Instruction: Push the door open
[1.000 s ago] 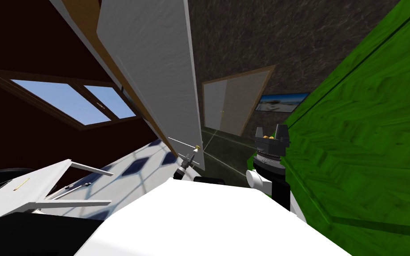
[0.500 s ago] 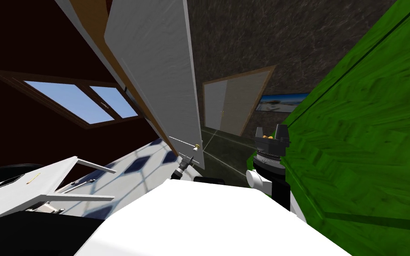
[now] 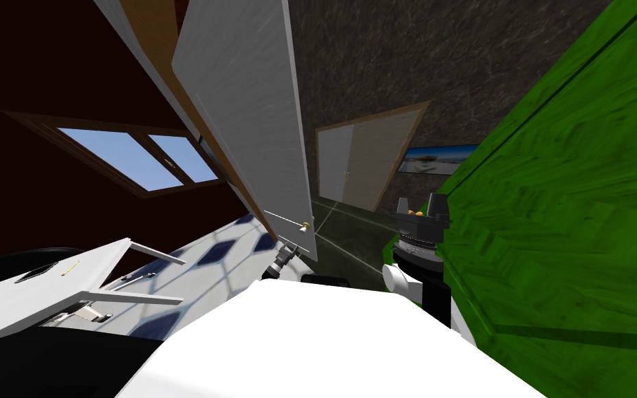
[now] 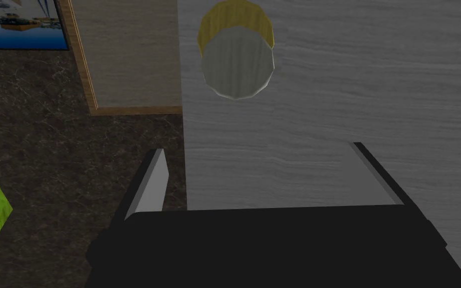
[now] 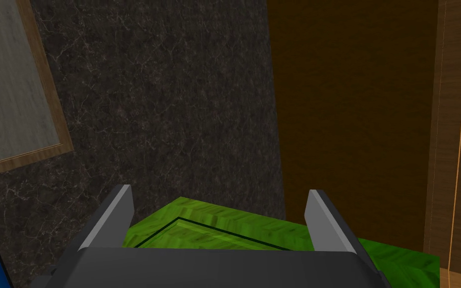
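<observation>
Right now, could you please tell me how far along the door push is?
Done: the grey door already stands ajar, its free edge clear of the wooden frame. In hand: the left tool, open, faces the door panel near its knob; contact I cannot tell. Left: swinging it wider, I judge. The right tool hangs open by the green wall.

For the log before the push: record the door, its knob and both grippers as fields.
door: grey, grained, ajar from its brown frame
knob: round, grey face on a yellow base, near the door's free edge
left gripper: open, facing the door close to the knob, one finger past the door's edge
right gripper: open, away from the door, over a green surface
</observation>
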### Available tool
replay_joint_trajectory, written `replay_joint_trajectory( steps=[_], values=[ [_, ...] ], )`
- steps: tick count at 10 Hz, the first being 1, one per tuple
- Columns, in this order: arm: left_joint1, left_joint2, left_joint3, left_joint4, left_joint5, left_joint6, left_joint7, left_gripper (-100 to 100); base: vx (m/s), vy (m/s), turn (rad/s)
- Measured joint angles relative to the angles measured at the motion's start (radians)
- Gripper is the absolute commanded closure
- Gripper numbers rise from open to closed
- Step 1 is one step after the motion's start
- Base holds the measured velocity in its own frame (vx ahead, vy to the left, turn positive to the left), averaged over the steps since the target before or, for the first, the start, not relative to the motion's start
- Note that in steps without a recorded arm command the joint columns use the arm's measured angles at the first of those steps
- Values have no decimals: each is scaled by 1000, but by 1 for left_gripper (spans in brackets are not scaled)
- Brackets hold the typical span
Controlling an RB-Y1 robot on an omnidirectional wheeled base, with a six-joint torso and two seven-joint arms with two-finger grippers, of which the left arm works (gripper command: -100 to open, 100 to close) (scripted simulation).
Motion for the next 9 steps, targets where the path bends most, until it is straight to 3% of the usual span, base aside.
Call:
replay_joint_trajectory(
  steps=[3, 6, 9],
  values=[
    [13, 18, 13, 4, -20, -13, -54, -100, -32, -23, 18],
    [5, 13, 16, 11, -20, -9, -61, -100, 160, -46, -39],
    [-12, 0, 21, 16, -18, 9, -70, -100, 209, -90, -42]
  ],
)
